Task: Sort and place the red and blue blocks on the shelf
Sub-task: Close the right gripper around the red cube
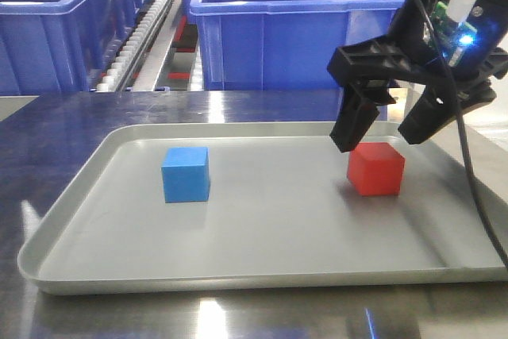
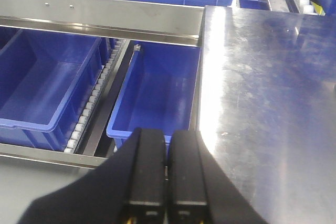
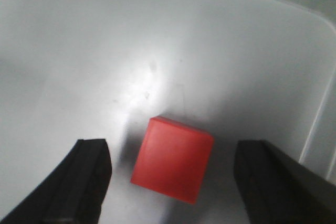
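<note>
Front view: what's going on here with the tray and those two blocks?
The right tool hangs open over the red block, one finger on either side, not yet gripping. The blue block sits untouched on the same grey tray. The left tool is shut and empty near the shelf. Neither block is shelved yet.

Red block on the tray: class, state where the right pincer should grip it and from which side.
Probably grip two opposite upright faces, descending from above: the red block sits flat on the tray, sides free, and the open right pincer hangs over it.
</note>
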